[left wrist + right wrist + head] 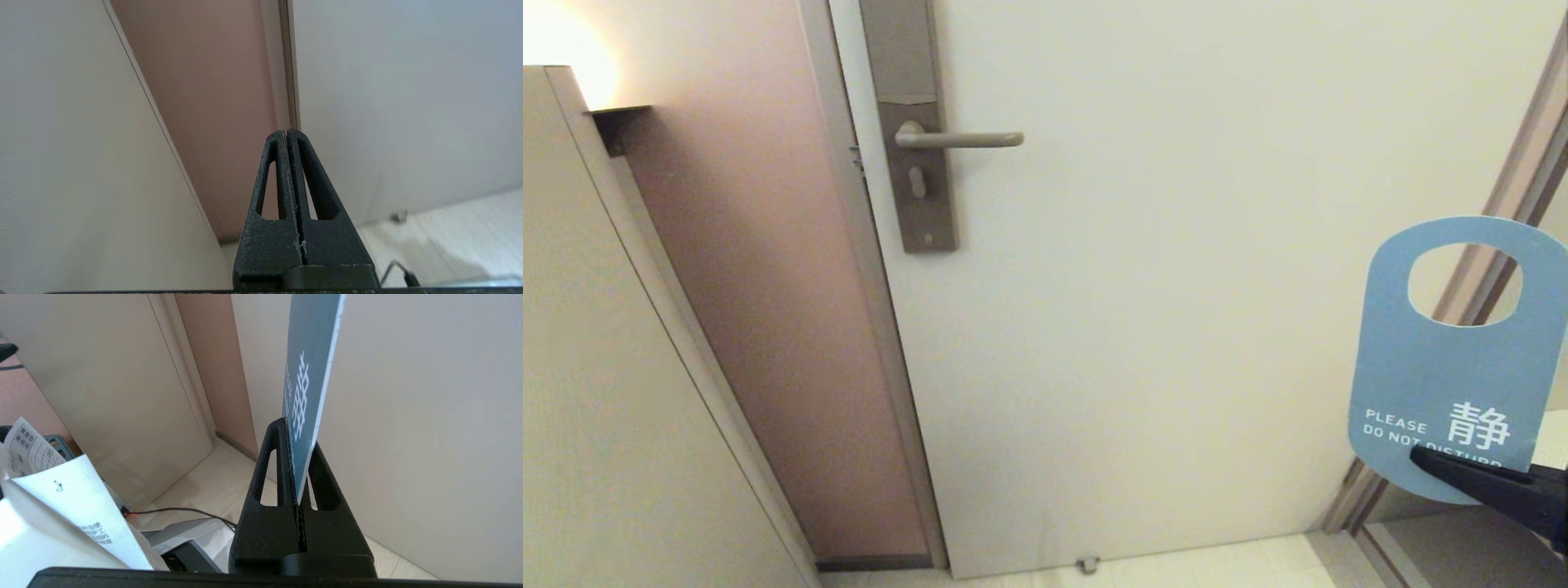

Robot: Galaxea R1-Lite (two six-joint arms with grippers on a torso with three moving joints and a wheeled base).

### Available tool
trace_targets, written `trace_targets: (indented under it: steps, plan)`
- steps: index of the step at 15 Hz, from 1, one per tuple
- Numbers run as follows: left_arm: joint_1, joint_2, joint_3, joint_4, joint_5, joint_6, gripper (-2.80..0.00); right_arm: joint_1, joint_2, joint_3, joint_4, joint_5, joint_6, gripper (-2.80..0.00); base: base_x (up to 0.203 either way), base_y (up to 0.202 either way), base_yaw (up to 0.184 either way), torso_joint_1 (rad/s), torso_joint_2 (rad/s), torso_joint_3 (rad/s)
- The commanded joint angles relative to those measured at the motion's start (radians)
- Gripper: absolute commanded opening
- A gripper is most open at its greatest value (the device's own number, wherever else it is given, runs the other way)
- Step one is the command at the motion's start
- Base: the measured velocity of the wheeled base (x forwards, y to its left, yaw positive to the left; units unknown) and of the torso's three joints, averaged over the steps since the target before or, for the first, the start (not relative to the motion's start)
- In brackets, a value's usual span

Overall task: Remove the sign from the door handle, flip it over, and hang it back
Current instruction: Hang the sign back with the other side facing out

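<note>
The sign (1445, 359) is off the door and held upright at the lower right, its blue "PLEASE DO NOT DISTURB" side facing me and its oval hole at the top. My right gripper (1421, 456) is shut on the sign's bottom edge; in the right wrist view the sign (306, 388) stands edge-on out of the closed right gripper (298, 433). The door handle (960, 140) is bare, a slim lever on a tall backplate (915, 122) at the upper left of the white door. My left gripper (287, 132) is shut on nothing, low by the door's frame, outside the head view.
A beige panel (605, 367) stands close on the left beside a pink wall strip (768, 286). A small door stop (1087, 563) sits at the door's foot. In the right wrist view, printed papers (61, 506), a grey base (184, 539) and a black cable (179, 510) lie near the floor.
</note>
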Motion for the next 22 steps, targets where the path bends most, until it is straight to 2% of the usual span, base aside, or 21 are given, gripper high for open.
trace_targets:
  steps: [1,9,15,18,22]
  plan:
    - [0.002,-0.042,0.001,0.000,0.001,0.002,-2.80,-0.001,0.035,-0.017,-0.003,0.002,0.000,-2.80,0.000,0.000,0.000,0.000,0.00,0.000]
    - [0.003,-0.042,0.001,0.000,0.009,-0.040,-2.80,0.001,0.165,-0.155,-0.015,-0.055,0.000,-2.80,0.000,0.000,0.000,0.000,0.00,0.000]
    - [0.003,-0.042,0.001,0.000,0.009,-0.040,-2.80,0.010,0.376,-0.224,-0.284,-0.057,0.001,-2.80,0.000,0.000,0.000,0.000,0.00,0.000]
    - [0.003,-0.042,0.000,0.000,0.009,-0.040,-2.80,0.070,0.444,-0.261,-0.369,-0.061,0.000,-2.80,0.000,0.000,0.000,0.000,0.00,0.000]
    - [0.002,-0.042,0.001,0.000,0.009,-0.041,-2.80,0.162,0.559,-0.301,-0.477,-0.103,0.000,-2.80,0.000,0.000,0.000,0.000,0.00,0.000]
